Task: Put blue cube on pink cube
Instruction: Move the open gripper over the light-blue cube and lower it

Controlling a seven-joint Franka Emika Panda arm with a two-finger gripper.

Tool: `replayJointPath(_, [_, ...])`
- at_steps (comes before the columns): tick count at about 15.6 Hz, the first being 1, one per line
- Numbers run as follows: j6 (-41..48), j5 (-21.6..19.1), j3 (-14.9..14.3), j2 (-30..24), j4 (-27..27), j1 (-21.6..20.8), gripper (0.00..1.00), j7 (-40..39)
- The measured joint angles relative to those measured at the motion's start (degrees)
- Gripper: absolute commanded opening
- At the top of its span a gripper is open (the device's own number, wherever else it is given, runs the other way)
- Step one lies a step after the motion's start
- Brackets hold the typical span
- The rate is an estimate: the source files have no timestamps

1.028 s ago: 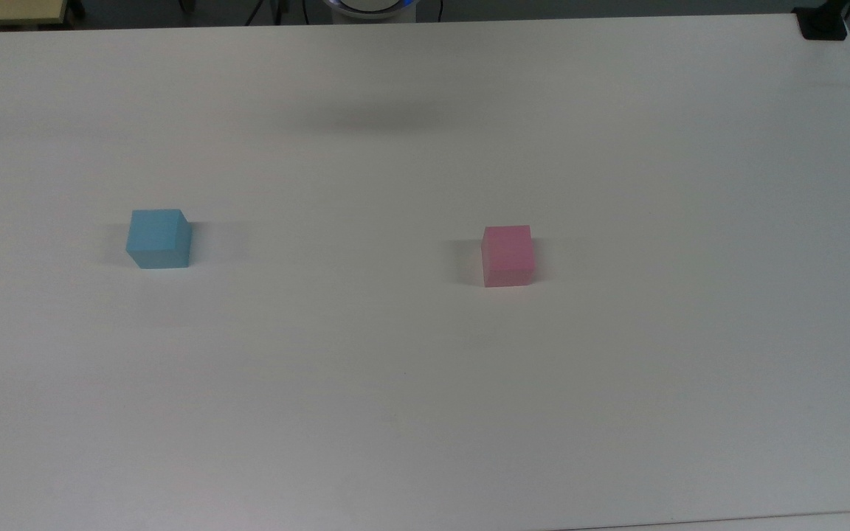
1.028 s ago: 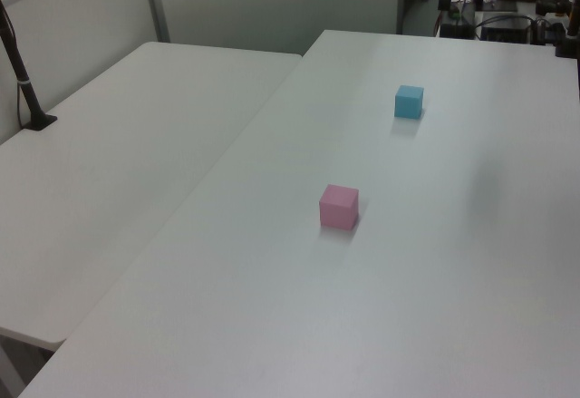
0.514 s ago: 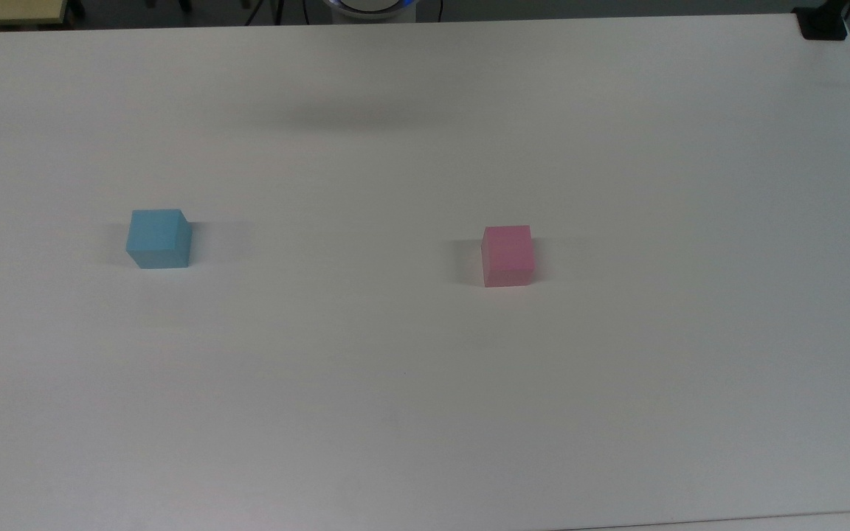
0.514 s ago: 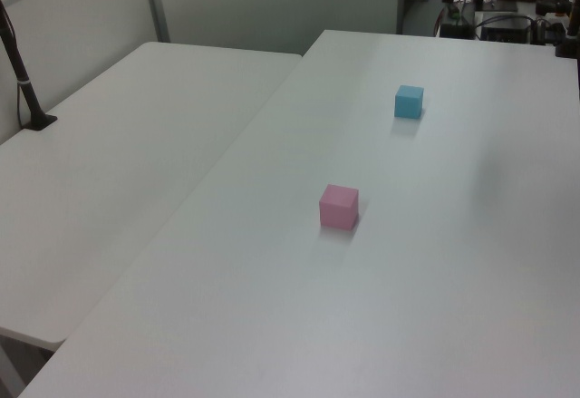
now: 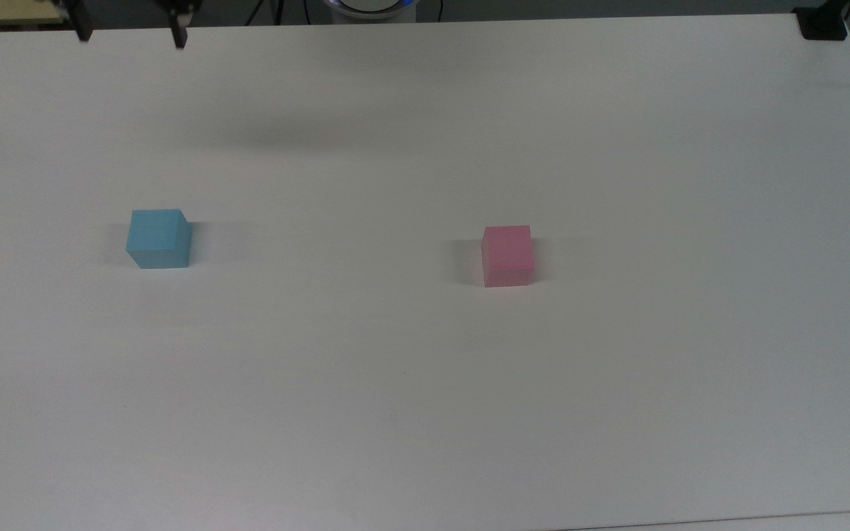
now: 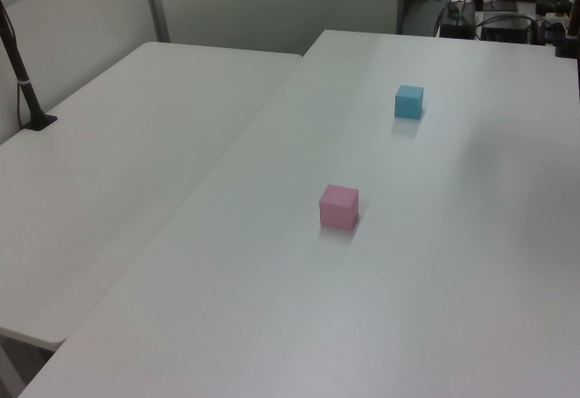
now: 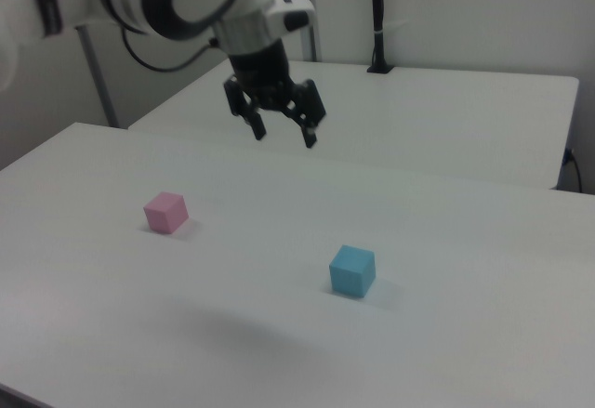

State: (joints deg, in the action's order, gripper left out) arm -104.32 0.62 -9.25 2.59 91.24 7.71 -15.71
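Noted since a second ago: two dark fingertips now at the upper edge of the top view, towards the top view's left, where none stood before. Gripper seen in full in the right view, high above the white bench, jaws spread wide and holding nothing. Shadow on the bench in the top view shifted towards the top view's left as well. Both cubes unmoved.

Small light sky-blue matte foam-like cube resting flat on the bench, at the top view's left, untouched. Small pale pink matte foam-like cube resting flat near the middle, well apart from the blue one, with bare bench between. In the right view, blue cube nearer the camera, pink cube towards the right view's left.

Judged meaning: approach phase begun, arm travelling towards the blue cube's side of the bench (pick not yet made, stacking not yet started). Descent and alignment over the blue cube judged the next requirement.

Limits of inspection: in the top view the gripper cut off by the frame edge, body and wrist out of shot. Height of the jaws above the bench not fixable from these views. In the left view, blue cube and pink cube both plain. Far faces of both cubes hidden.
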Motion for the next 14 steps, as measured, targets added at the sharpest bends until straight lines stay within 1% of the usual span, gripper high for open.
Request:
replayJointPath(3, [-3.91, -0.43, 0.00, 4.90, 0.25, 1.08, 1.00, 0.00])
replayJointPath(8, [-8.24, -0.65, 0.00, 11.40, 0.66, 2.35, 1.00, 0.01])
replayJointPath(14, [-14.81, -0.65, 0.00, 17.30, 2.78, 2.57, 1.00, 0.00])
